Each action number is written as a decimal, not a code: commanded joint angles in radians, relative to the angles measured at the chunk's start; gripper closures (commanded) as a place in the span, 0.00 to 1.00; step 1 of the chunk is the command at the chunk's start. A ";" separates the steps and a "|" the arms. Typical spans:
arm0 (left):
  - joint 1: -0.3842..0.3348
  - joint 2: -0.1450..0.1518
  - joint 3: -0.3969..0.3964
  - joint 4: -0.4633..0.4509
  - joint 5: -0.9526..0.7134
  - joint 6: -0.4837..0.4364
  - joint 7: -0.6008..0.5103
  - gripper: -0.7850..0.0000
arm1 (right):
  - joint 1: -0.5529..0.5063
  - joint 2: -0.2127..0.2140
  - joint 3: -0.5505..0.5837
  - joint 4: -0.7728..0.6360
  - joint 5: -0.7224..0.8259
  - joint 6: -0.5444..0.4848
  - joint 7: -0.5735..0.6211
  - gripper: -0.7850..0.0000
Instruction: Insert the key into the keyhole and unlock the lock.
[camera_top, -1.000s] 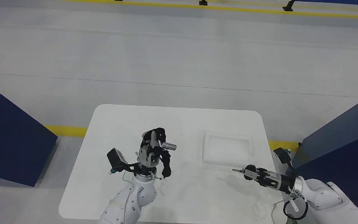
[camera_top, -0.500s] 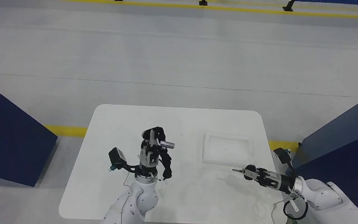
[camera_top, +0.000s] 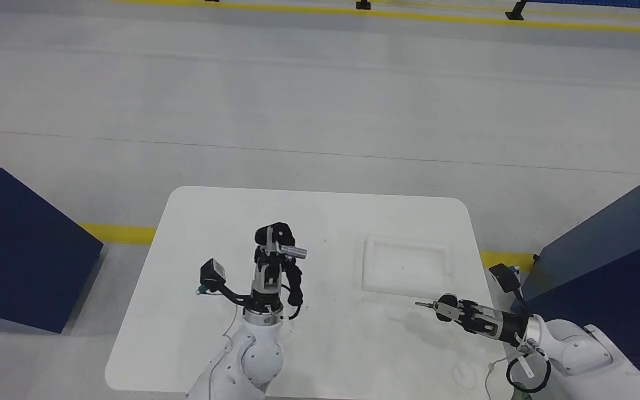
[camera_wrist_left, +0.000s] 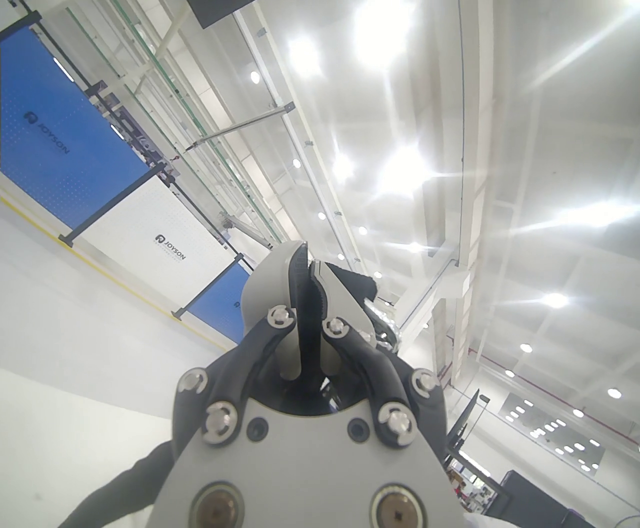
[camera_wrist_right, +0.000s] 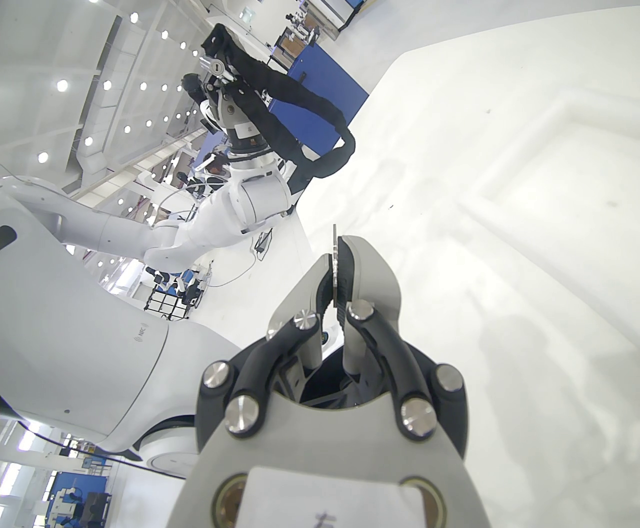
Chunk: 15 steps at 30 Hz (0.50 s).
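Note:
My left gripper is raised above the middle of the table, pointing upward and shut on the lock. The lock is a black cable lock with a metal cylinder head jutting to the right; its black cable loop hangs down beside the arm. In the right wrist view the lock's head with its keyhole faces this way, far off. My right gripper is low over the table's front right, shut on the thin metal key, whose blade sticks out past the fingertips toward the left arm.
A shallow white tray lies on the white table at the right of centre, between the two arms. Dark blue partitions stand at both sides of the table.
The left arm has turned and drawn upright, moving the lock slightly left and up; the cable now hangs closer to the arm. The right arm has kept still.

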 joint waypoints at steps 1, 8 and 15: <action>0.002 -0.003 -0.003 -0.003 -0.043 -0.006 -0.028 1.00 | 0.000 0.000 0.000 0.000 0.000 0.000 0.000 1.00; 0.017 -0.011 -0.015 -0.032 -0.175 -0.028 -0.130 1.00 | 0.000 0.000 0.000 0.000 0.000 0.000 0.000 1.00; 0.035 -0.016 -0.033 -0.064 -0.295 -0.039 -0.234 1.00 | 0.000 0.000 0.000 0.000 0.000 0.000 0.000 1.00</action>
